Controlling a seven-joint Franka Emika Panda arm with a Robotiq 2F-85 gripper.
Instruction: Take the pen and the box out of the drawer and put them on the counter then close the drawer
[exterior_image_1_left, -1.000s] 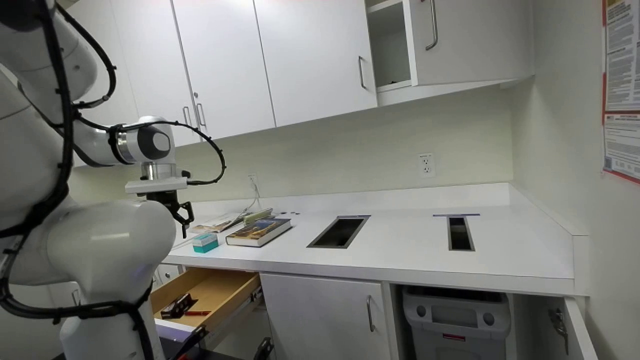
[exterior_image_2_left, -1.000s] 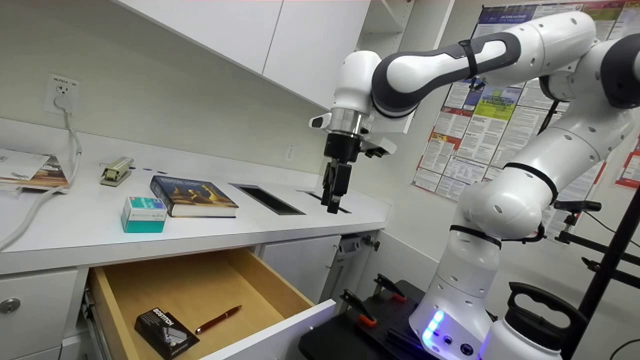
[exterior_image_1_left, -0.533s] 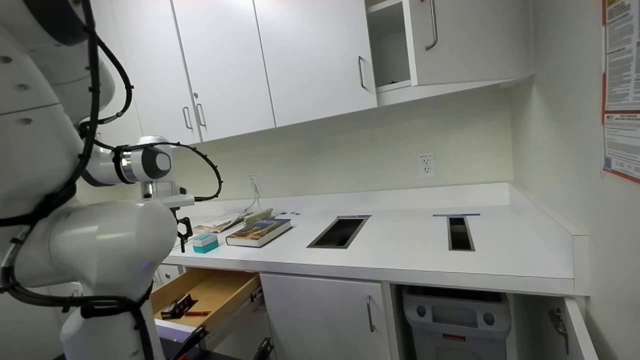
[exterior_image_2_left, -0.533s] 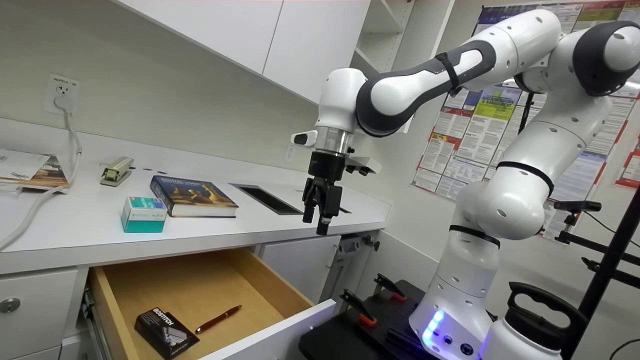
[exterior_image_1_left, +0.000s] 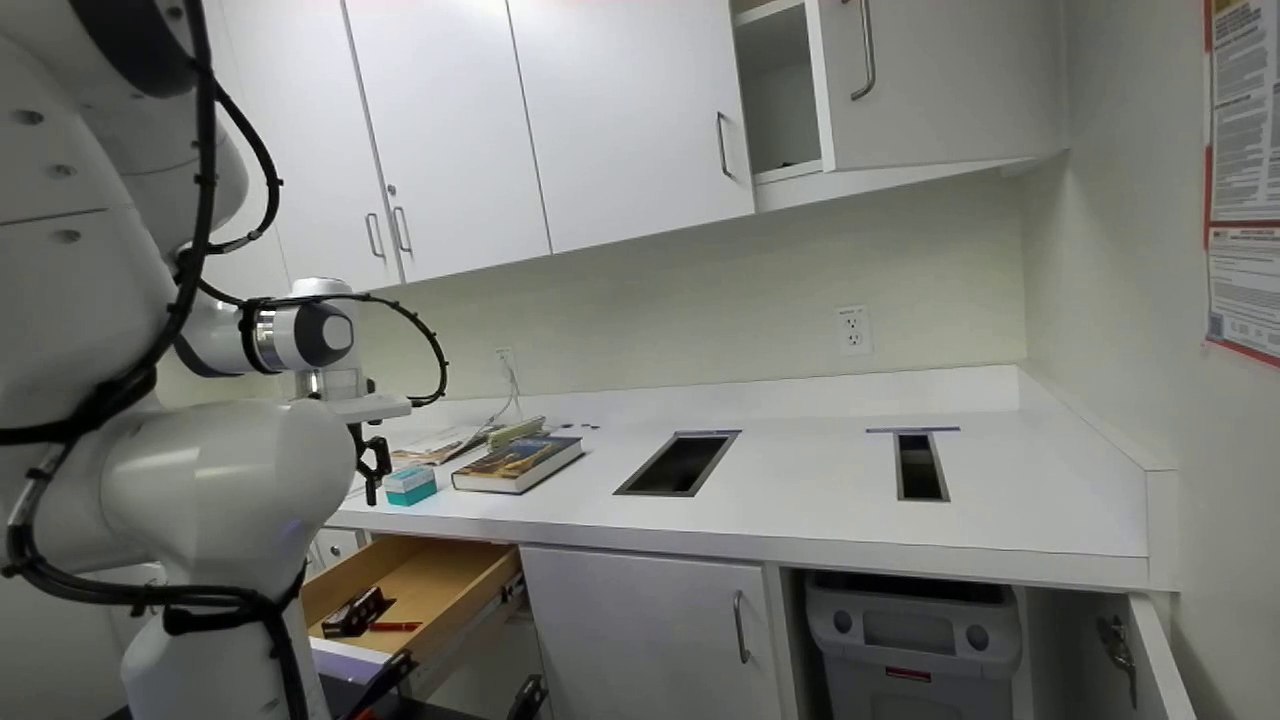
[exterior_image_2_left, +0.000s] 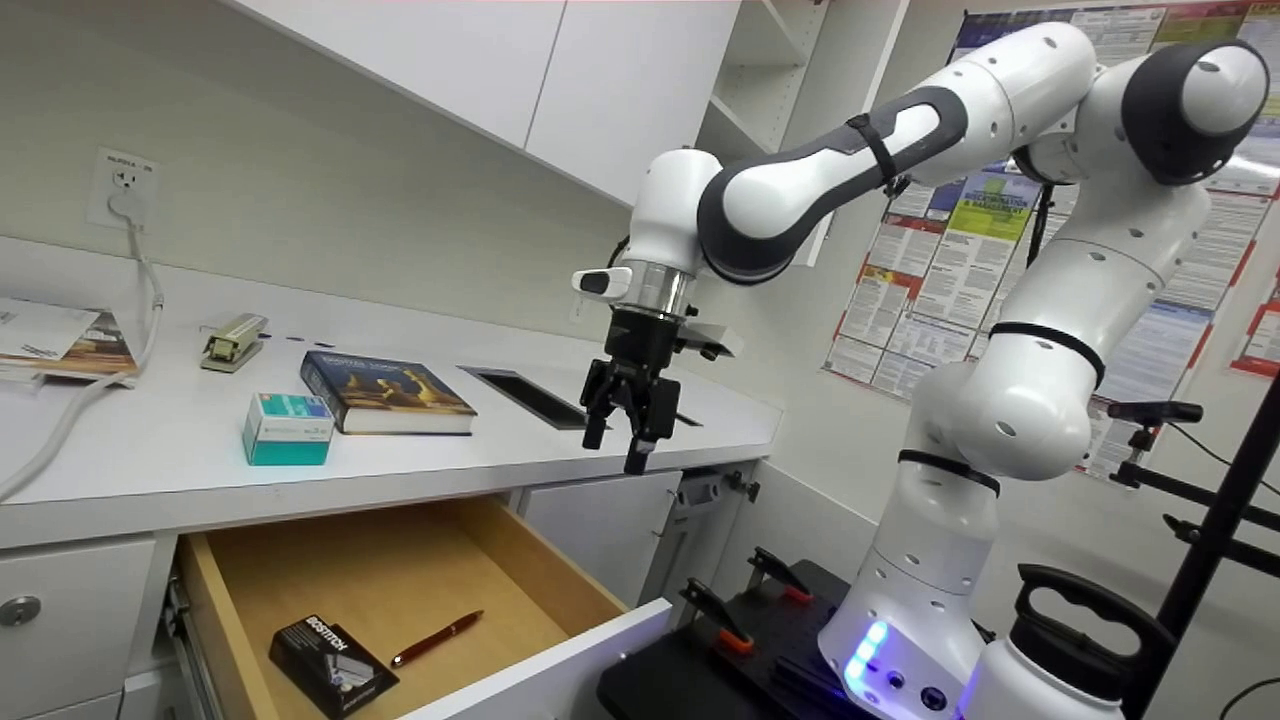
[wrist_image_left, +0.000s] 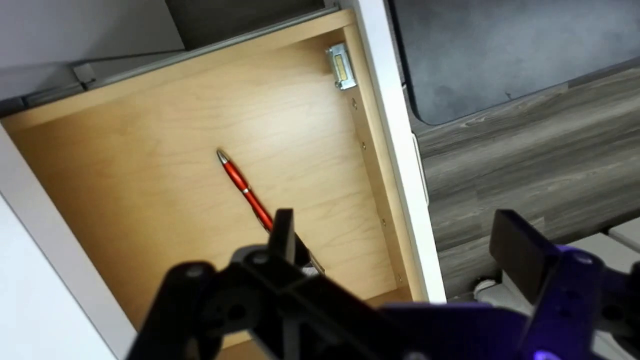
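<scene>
Gripper: I have it hanging higher than the drawer, tips down; in the wrist view the fingers stand wide apart, with the drawer's bottom and front showing between them.
Drawer: pulled out from under the counter, pale wood inside, white front.
Pen: red, flat on the drawer's bottom; in my wrist view the silver tip shows and the far end passes behind one finger.
Box: black, printed BOSTITCH, in the drawer near one end of the pen; I cannot tell whether the two touch. The gripper hides most of it from my wrist view.
Counter: white, two dark cut-outs in its top.
Carton: teal and white, on the counter just beside the book.
Stapler: pale green, on the counter, farther back than the carton.
Papers: on the counter at the left edge of an exterior view, with a white cable running past them from the outlet.
Arm: arched in from the right in an exterior view, its base showing a blue light.
Cupboards: white, above the counter; I see one door swung open.
Bin: grey, in the bay under the counter, seen in an exterior view.
</scene>
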